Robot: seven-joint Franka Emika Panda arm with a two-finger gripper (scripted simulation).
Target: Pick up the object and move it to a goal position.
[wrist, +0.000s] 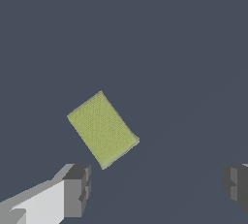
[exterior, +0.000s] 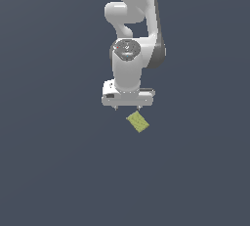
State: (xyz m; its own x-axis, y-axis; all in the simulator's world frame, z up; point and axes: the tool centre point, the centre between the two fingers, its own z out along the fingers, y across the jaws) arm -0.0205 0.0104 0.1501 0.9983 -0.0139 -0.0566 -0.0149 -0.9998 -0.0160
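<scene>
Yellow-green and flat, the object [exterior: 138, 121] is a small rectangular block with a faint grid texture, lying on the plain slate-blue table [exterior: 53, 171]. No table edges or corners show in either view, so I can't place it against those. It sits turned at an angle, not squared up with the claw.

Going by the exterior view, the block is the nearest thing to the camera, and the claw [exterior: 127, 107] hangs just behind and above it, with the block offset a bit toward the exterior view's right. Its two little fingertips poke down from the white hand body and they're spread wide, nothing between them. They don't seem to touch the block, though how high they are off the table is hard to judge.

Wrist view backs that up: the two dark grey pads [wrist: 77, 189] sit far apart at opposite sides of the shot, and the block [wrist: 102, 129] lies on the surface ahead of them, closer to one pad than the other, outside the gap.

Behind the claw the white Panda arm [exterior: 129, 24] rises up and out of frame.
</scene>
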